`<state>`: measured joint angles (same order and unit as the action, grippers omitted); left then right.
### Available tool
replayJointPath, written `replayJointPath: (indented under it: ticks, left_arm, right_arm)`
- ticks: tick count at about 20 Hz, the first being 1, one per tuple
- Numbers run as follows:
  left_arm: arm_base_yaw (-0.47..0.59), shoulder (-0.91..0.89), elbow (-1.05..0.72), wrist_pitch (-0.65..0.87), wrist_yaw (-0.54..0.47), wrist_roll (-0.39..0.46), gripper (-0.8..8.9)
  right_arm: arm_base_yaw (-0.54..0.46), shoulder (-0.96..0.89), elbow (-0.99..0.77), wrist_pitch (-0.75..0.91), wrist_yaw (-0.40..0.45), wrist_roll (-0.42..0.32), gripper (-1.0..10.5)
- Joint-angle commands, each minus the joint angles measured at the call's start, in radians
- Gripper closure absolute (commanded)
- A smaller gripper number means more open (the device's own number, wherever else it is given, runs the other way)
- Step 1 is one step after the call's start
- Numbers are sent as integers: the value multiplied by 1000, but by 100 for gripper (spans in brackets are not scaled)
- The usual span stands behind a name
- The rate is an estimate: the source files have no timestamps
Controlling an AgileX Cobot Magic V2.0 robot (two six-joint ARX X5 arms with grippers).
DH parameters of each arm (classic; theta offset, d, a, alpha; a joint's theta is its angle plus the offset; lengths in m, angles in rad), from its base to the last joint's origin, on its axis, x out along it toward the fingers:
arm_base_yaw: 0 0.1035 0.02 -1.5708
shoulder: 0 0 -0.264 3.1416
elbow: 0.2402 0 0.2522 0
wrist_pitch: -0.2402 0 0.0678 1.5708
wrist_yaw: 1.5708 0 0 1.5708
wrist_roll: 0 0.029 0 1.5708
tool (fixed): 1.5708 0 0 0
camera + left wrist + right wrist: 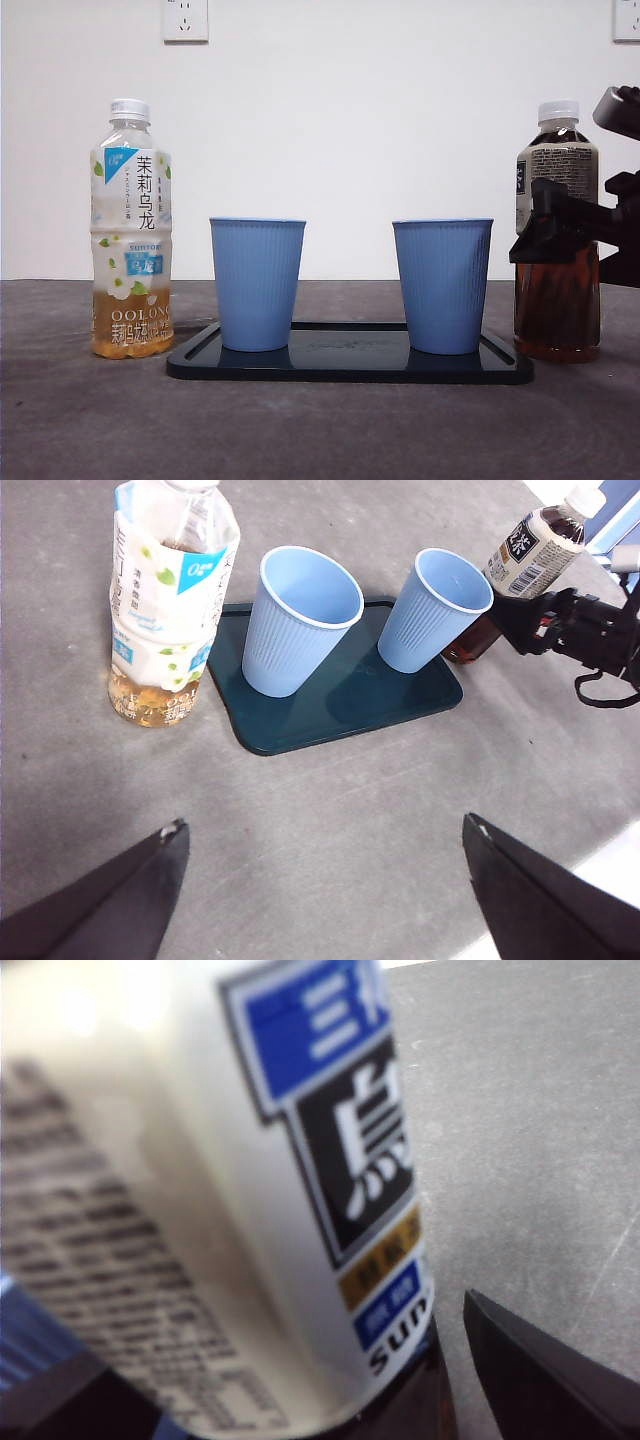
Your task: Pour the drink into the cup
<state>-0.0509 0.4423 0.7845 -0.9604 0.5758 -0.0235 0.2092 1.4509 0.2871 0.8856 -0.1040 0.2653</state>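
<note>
- Front view: dark bottle point(557, 240) stands at the tray's point(350, 366) 3 o'clock, right gripper point(560, 225) around it, jaws pinching or not, cannot tell
- Two cups point(257, 283) on tray
- Left gripper point(320, 880) jaws spread above tabletop point(330, 800)

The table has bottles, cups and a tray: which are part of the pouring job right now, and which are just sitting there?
In use:
- dark tea bottle, cap on
- right gripper, around that bottle
- blue cup nearest it, probably the target

Just sitting:
- jasmine oolong bottle
- other blue cup
- black tray under both cups
- left gripper, open, away from everything
</note>
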Motion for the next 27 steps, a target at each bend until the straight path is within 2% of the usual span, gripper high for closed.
replayJointPath:
  ticks: [1, 6, 11, 18, 22, 25, 27]
  left_arm:
    - [-2, 2, 19, 12, 5, 12, 377]
    - [-2, 2, 19, 12, 4, 12, 377]
    - [-2, 2, 19, 12, 4, 12, 377]
    - [-2, 2, 19, 12, 3, 13, 377]
    - [-2, 2, 19, 17, 3, 16, 377]
    - [-2, 2, 19, 18, 3, 16, 377]
    - [-2, 2, 19, 18, 4, 16, 377]
  right_arm:
    - [5, 45, 0, 48, 8, -11, 514]
    - [5, 83, 1, 92, 34, -12, 530]
    - [5, 84, 1, 129, 33, -13, 740]
    - [5, -16, 1, 80, 27, -16, 785]
    - [5, -180, 24, -125, 55, -61, 788]
    - [5, -302, 114, -421, 90, -135, 788]
    - [7, -351, 208, -626, 132, -211, 788]
